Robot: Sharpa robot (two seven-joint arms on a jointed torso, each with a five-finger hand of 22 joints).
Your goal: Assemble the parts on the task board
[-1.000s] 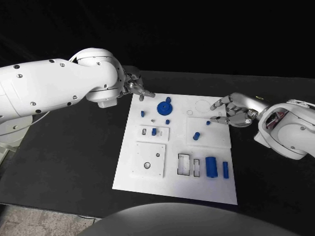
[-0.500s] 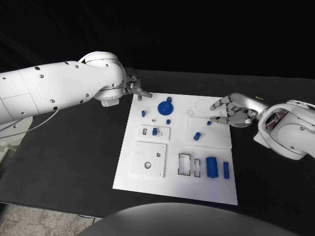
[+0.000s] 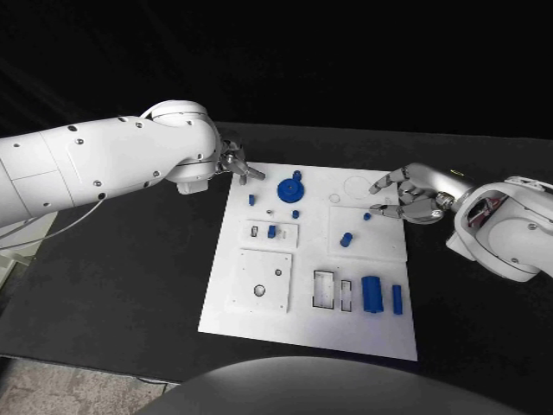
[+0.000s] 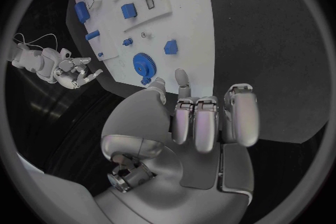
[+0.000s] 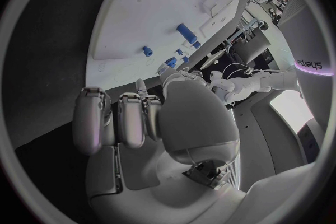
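The white task board [image 3: 304,313] lies in the middle of the black table. On it are a blue gear [image 3: 290,188], several small blue parts such as one peg [image 3: 346,239], a blue cylinder [image 3: 371,294] and a blue bar [image 3: 397,298]. My left hand [image 3: 237,162] hovers at the board's far left corner, near the gear [image 4: 143,63], holding nothing. My right hand [image 3: 408,195] is at the board's right edge; thumb and forefinger stand apart, the other fingers are curled. A small blue part [image 3: 366,216] lies just off its fingertips.
The board has raised white blocks with slots [image 3: 330,290] and a round hole [image 3: 258,290]. Black table [image 3: 115,277] surrounds the board on all sides. In the left wrist view the right hand [image 4: 66,70] shows beyond the board [image 4: 182,22].
My left arm has swung a little, bringing the left hand slightly closer to the board's far left corner. The right hand and the parts have not moved.
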